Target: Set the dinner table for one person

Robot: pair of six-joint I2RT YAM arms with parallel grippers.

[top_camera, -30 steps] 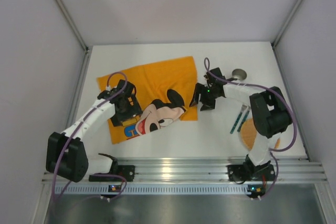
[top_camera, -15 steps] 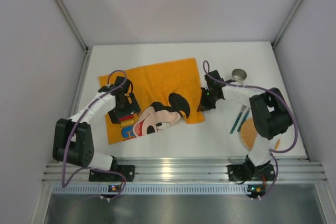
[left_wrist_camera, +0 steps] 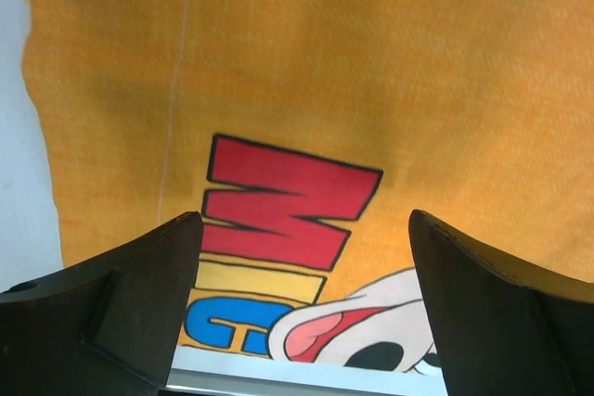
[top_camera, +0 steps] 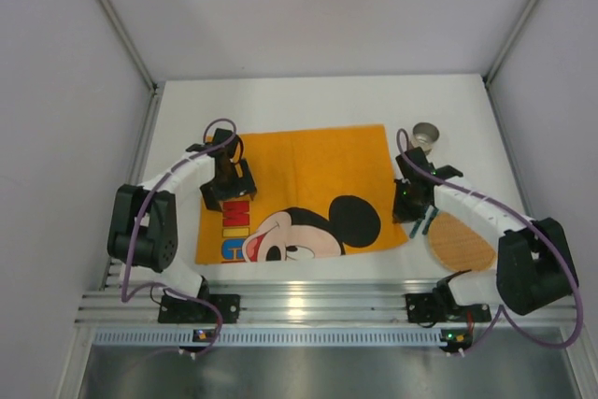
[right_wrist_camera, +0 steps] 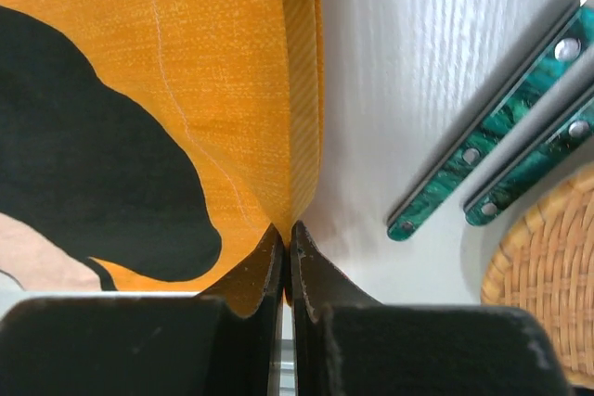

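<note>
— Where's the white tabletop (top_camera: 280, 95)?
— Under the right hand (right_wrist_camera: 286, 240) and left hand (left_wrist_camera: 304, 222), with grey walls (top_camera: 308, 7) around.
— And their grip?
— Right hand clamped together on the orange mat (right_wrist_camera: 186, 62) edge; left hand spread apart above it.

One white table (top_camera: 280, 100) is counted. One orange cloth mat (top_camera: 318, 170) is seen in the middle of the top view. One small metal cup (top_camera: 426, 134) is found at the upper right. Two green-handled pieces of cutlery (right_wrist_camera: 483, 150) are counted at the right, and one round wicker mat (top_camera: 460, 242) at the lower right. Two robot arms are counted: a left arm (top_camera: 177, 173) and a right arm (top_camera: 481, 207).
</note>
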